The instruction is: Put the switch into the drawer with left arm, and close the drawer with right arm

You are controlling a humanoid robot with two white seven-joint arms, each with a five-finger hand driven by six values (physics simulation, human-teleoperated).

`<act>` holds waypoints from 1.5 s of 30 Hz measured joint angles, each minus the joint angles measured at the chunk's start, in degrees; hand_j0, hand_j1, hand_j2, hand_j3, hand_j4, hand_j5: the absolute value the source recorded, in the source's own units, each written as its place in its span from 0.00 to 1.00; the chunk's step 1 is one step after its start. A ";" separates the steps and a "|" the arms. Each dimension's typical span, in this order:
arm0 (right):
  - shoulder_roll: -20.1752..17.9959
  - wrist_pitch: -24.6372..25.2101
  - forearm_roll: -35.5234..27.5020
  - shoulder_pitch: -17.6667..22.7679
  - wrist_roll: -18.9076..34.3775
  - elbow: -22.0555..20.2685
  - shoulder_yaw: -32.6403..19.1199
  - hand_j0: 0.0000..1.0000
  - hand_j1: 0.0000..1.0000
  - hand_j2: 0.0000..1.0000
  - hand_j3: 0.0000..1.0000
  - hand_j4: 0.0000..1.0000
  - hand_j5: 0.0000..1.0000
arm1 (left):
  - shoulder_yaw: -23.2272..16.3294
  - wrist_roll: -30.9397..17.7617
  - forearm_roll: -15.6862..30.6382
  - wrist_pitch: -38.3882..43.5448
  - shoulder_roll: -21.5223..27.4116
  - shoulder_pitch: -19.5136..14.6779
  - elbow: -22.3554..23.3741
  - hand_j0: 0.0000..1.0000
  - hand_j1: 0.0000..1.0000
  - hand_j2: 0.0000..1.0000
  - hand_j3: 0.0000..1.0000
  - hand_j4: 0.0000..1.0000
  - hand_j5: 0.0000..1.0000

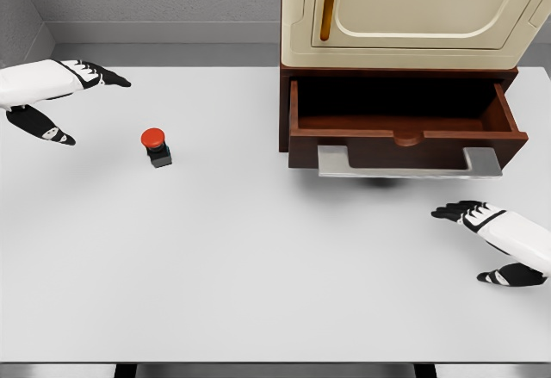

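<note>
Risk at this moment sits mostly in the first grasp. You see the small switch with a red round button on a dark grey base (156, 147) standing upright on the white surface (258, 292), well apart from the dark brown wooden drawer (405, 124), which is pulled open under the cream-coloured cabinet (413, 12). The left hand (65, 98) hovers to the left of the switch, not touching it; its fingers are spread, thumb apart, and it holds nothing. The right hand (495, 240) waits below and to the right of the drawer's grey metal handle (409, 163), also with relaxed, open fingers and nothing in it.

The switch is small and its button is wider than the base, so I judge that fingers closing too high may slip off the round cap or tip the piece over. If you approach from the side too fast, you may push it away across the smooth surface. Later, the drawer's front wall is a possible obstacle: a low carry could knock the switch against it. You should also keep the right hand back, so it does not close the drawer too early.
</note>
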 measured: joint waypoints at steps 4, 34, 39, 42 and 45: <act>-1.02 0.00 -1.86 0.09 0.00 0.00 0.06 1.00 1.00 1.00 1.00 1.00 1.00 | 0.00 0.00 0.00 0.00 -0.03 0.00 0.00 1.00 1.00 1.00 1.00 1.00 1.00; -1.61 -0.01 -2.96 6.15 -0.36 0.12 -16.48 0.75 0.75 0.75 0.75 0.75 0.75 | -13.20 0.00 -19.14 0.02 -14.39 -7.65 6.61 0.91 0.91 0.91 0.91 0.91 0.91; -1.53 0.00 -2.98 6.15 -0.10 0.09 -15.96 0.65 0.65 0.65 0.65 0.65 0.65 | -13.13 0.01 -20.02 0.03 -15.14 -8.96 9.67 0.91 0.91 0.91 0.91 0.91 0.91; -1.22 0.00 -2.98 5.54 -0.04 0.04 -14.28 0.67 0.67 0.67 0.67 0.67 0.67 | -13.11 0.01 -20.84 0.02 -15.41 -9.23 11.40 0.89 0.89 0.89 0.89 0.89 0.89; -0.43 0.00 -2.97 5.45 -0.02 0.01 -13.23 0.67 0.67 0.67 0.67 0.67 0.67 | -13.20 0.00 -21.70 0.02 -16.14 -9.14 12.25 0.85 0.85 0.85 0.85 0.85 0.85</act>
